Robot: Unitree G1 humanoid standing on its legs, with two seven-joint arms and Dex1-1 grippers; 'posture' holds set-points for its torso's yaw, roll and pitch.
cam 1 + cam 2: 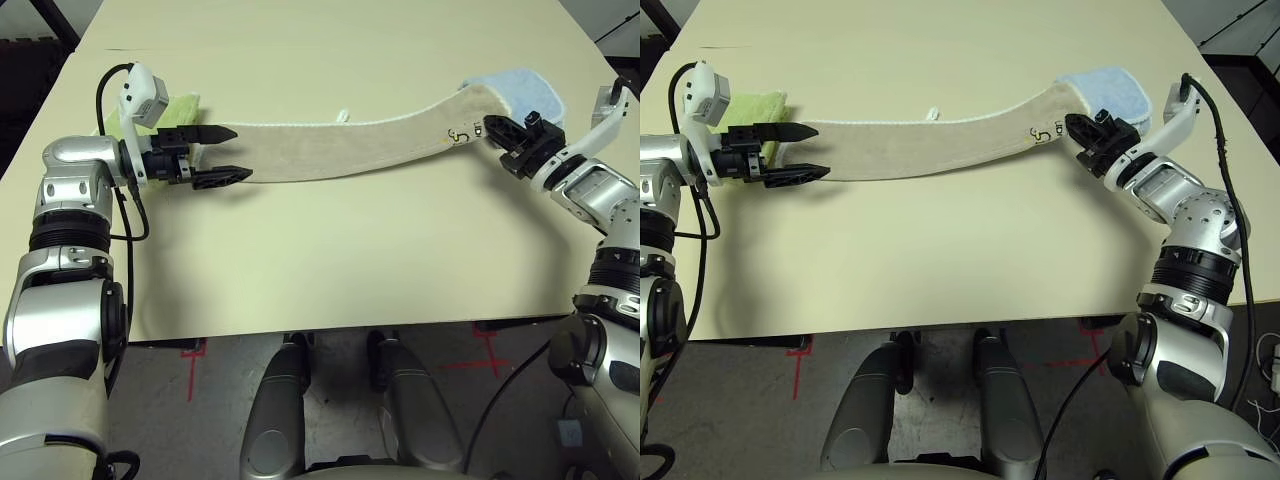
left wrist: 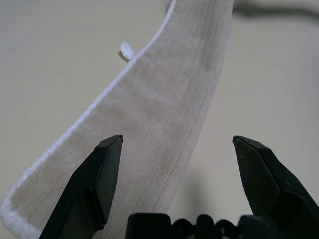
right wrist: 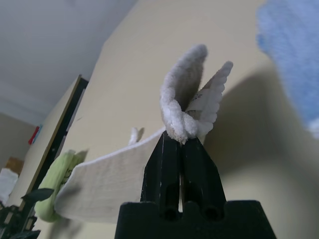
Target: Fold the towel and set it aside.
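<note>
Towel point(image 1: 340, 150) is lying across the desk point(image 1: 330, 260) as one long folded strip. Right hand point(image 1: 1076, 131) is pinching its raised end; left hand point(image 1: 232, 153) is hovering wide over the other end. Further folding and setting aside remain.

A pale cream table point(image 1: 330, 280) stands over grey floor point(image 1: 220, 380) with red tape marks point(image 1: 190, 352).

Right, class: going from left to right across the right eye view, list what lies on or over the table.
Green towel → left gripper → beige towel → right gripper → blue towel.
</note>
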